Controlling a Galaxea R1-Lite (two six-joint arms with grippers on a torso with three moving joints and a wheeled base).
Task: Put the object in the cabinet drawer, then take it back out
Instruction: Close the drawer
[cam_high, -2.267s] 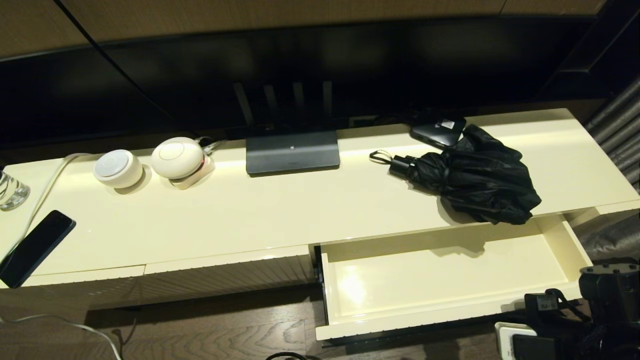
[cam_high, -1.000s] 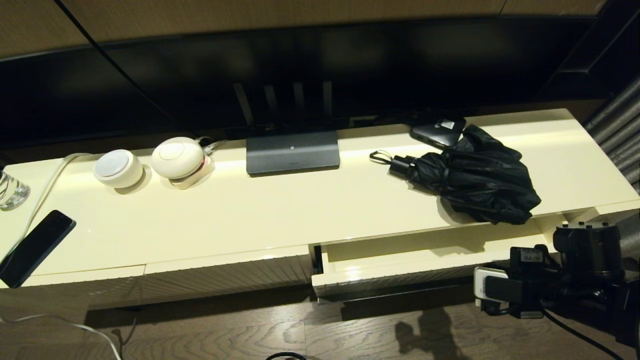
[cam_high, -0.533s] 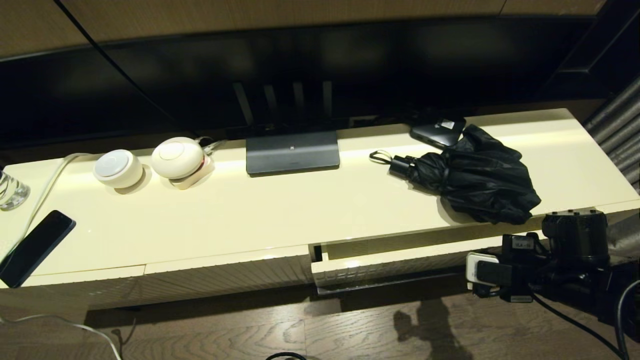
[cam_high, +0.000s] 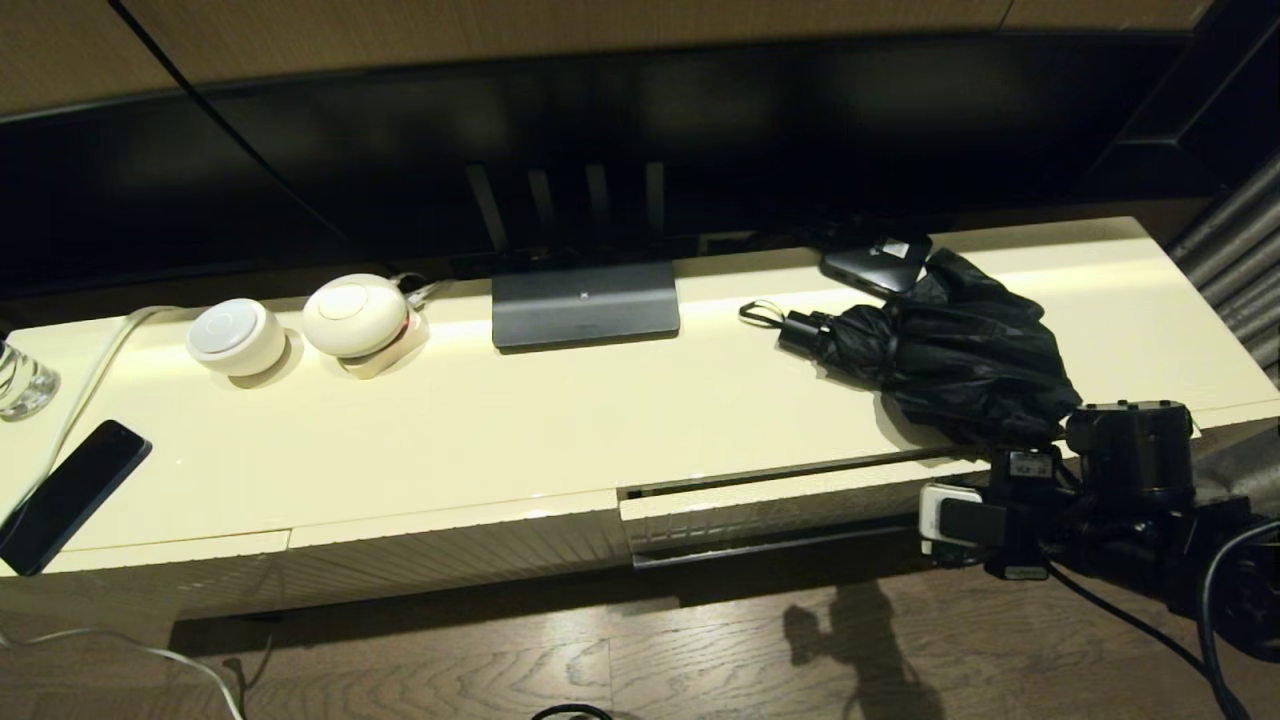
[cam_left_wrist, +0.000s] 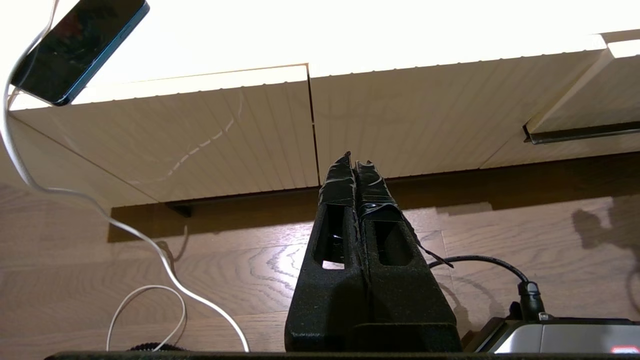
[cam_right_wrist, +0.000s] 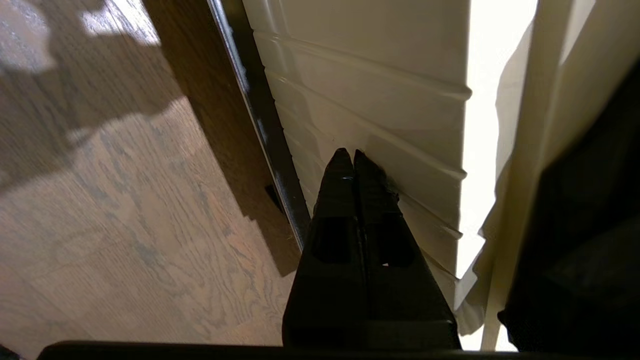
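The black folding umbrella (cam_high: 950, 360) lies on the cabinet top at the right, its handle and strap loop pointing left. Below it the cream drawer (cam_high: 780, 505) is pushed almost fully in, with only a thin dark gap along its top. My right arm (cam_high: 1090, 500) reaches in at the drawer's right end. In the right wrist view my right gripper (cam_right_wrist: 350, 152) is shut, holding nothing, its tips against the ribbed drawer front (cam_right_wrist: 375, 100) just above the dark strip (cam_right_wrist: 260, 115). My left gripper (cam_left_wrist: 352, 157) is shut and empty, low over the floor before the left panels.
On the cabinet top are a small black box with a white label (cam_high: 878, 262), a black router (cam_high: 585, 305), two white round devices (cam_high: 238, 337), a glass (cam_high: 20, 380) and a black phone (cam_high: 70, 495) with a white cable. Wooden floor lies in front.
The drawer has slid from wide open to almost shut. My right arm has moved toward the cabinet with it. The umbrella has stayed on top.
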